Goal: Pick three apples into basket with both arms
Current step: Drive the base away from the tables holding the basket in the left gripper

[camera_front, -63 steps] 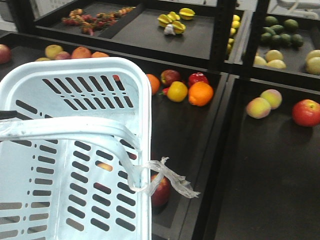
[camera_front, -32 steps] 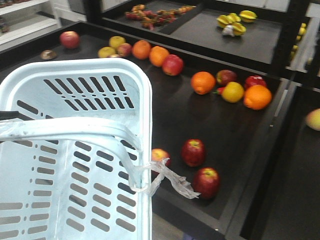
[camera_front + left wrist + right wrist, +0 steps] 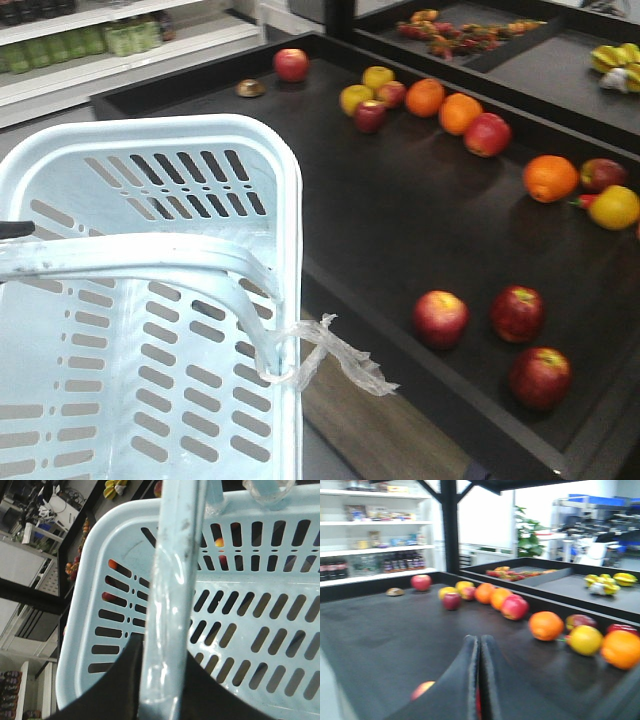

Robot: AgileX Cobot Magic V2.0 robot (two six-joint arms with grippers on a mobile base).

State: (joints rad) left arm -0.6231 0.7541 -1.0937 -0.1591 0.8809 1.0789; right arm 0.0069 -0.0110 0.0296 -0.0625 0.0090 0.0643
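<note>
Front view: the pale blue basket [image 3: 150, 128] fills the left foreground, its band handle [image 3: 120, 255] crossing it from side to side and a wisp of clear film [image 3: 340, 358] trailing from the handle's right end; nothing can be seen lying inside the basket. The three dark red apples [image 3: 441, 318] [image 3: 517, 312] [image 3: 541, 377] lie outside it, grouped near one another on the black display tray [image 3: 380, 230], to the right of the basket; oranges [image 3: 551, 178] and other fruit lie well apart, toward the tray's far side.

Left wrist view: the left end effector [image 3: 165, 680] is clenched on the basket's handle, a black finger on either side of the band, with the slotted wall beyond.

Right wrist view: the right end effector [image 3: 479, 670] is closed, its two black fingers pressed together and holding nothing, poised over the tray; one red apple [image 3: 422, 690] shows just beside them, low left.
</note>
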